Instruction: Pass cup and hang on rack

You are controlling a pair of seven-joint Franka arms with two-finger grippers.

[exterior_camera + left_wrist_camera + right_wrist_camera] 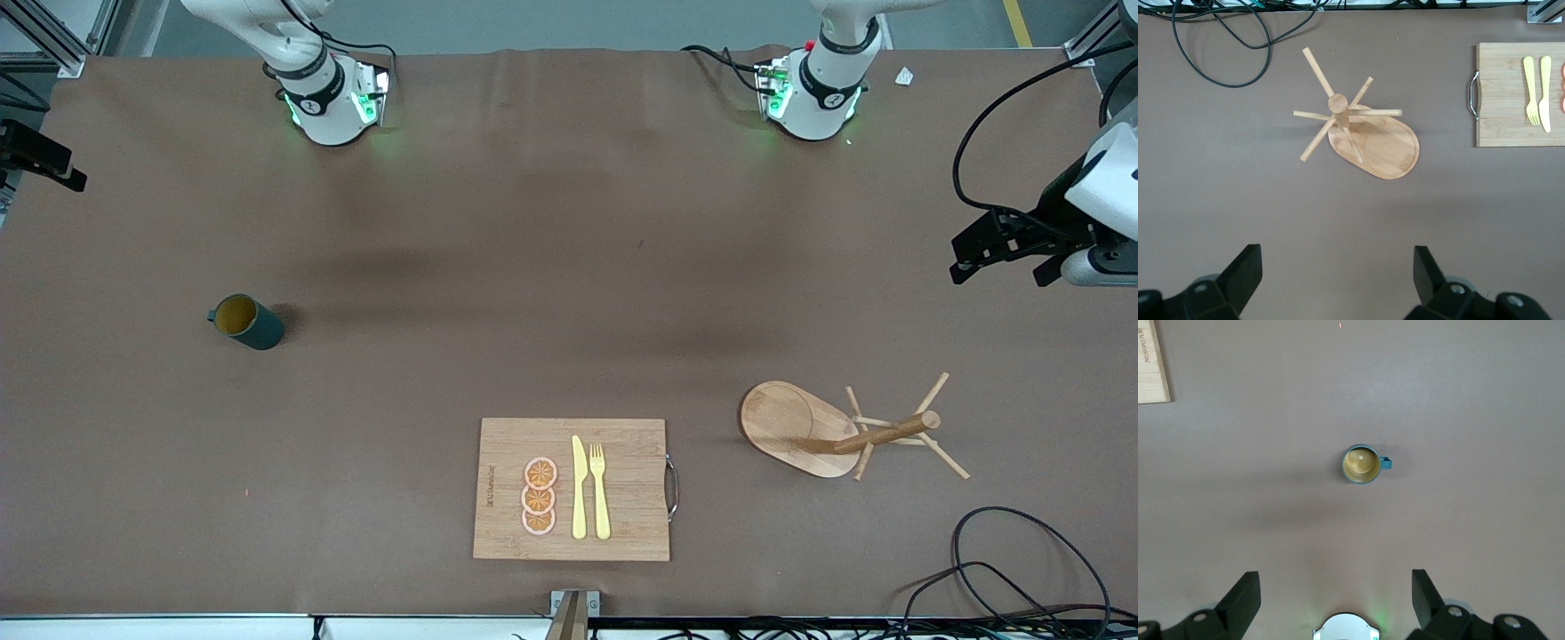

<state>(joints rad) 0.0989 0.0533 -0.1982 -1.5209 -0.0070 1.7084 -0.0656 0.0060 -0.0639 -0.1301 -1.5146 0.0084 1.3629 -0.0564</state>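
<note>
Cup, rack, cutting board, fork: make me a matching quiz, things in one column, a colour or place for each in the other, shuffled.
1 cup
2 rack
3 cutting board
4 fork

A toward the left arm's end of the table
B yellow, lying beside a knife
C teal outside, mustard inside
D carries three orange slices

Pairs: 1-C, 2-A, 3-D, 4-B
</note>
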